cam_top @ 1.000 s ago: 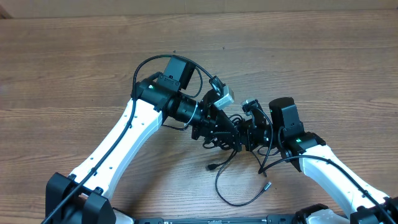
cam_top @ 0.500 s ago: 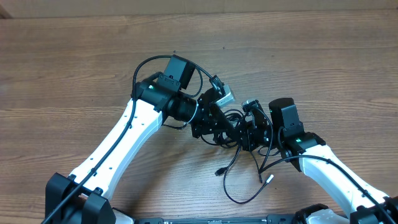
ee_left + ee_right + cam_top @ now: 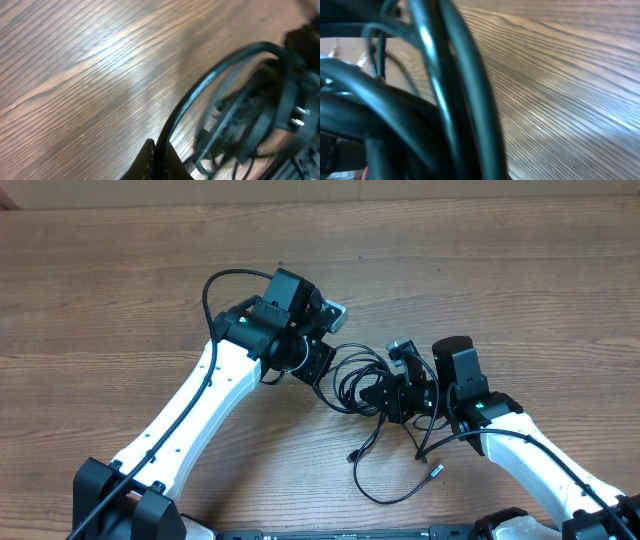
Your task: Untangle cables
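Note:
The cables (image 3: 356,383) form a thin black tangle held above the wooden table between my two grippers. Two loose plug ends (image 3: 352,456) lie in front of it, each on its own strand from the tangle. My left gripper (image 3: 326,372) is at the tangle's left side, shut on one cable strand (image 3: 172,127) that arcs away toward the knot (image 3: 250,120). My right gripper (image 3: 375,395) is at the tangle's right side. In the right wrist view several cable strands (image 3: 455,90) fill the left half very close up, hiding the fingers, with the gripper shut on them.
The wooden table (image 3: 120,290) lies bare to the left and behind. The left arm's own thick black cable (image 3: 215,285) loops above its wrist. The arm bases (image 3: 120,500) stand at the near edge.
My left gripper has pulled back to the left with its strand, opening the tangle wider. My right gripper has shut on the tangle. The loose ends have shifted slightly.

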Available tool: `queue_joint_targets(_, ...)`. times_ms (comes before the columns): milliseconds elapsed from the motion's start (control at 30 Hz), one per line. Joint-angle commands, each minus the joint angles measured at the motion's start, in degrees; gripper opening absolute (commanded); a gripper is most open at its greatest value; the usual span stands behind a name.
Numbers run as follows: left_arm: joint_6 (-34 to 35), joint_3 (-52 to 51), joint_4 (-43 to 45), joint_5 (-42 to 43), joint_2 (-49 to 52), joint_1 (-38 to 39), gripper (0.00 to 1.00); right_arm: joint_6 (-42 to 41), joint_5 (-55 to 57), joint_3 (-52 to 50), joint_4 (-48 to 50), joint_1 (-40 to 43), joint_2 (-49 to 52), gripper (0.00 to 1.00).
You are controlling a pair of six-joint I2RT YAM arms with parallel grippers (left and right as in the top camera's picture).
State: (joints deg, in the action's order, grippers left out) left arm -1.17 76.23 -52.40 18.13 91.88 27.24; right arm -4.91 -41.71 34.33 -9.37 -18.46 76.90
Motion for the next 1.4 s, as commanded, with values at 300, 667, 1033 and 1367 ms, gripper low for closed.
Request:
queue_joint_targets(300,5.9,0.83,-0.24,-0.07,-0.79,-0.15,0.04,-1.97,-14.58,0.15,7.32,-0.17,-0.07,0.04)
queue_joint_targets(667,5.86,0.7,-0.24,0.98,-0.44,1.07,0.04,-10.05,-14.99,0.15,12.74,-0.17,-0.07,0.04)
queue_joint_targets(1033,4.09,0.79,-0.2,0.83,-0.57,0.96,0.04,-12.94,-8.68,0.15,12.17,-0.17,-0.07,0.04)
queue_joint_targets(1367,3.02,9.03,-8.15,-5.05,-1.05,0.52,0.06,-14.03,2.01,0.15,7.28,-0.17,-0.04,0.04)
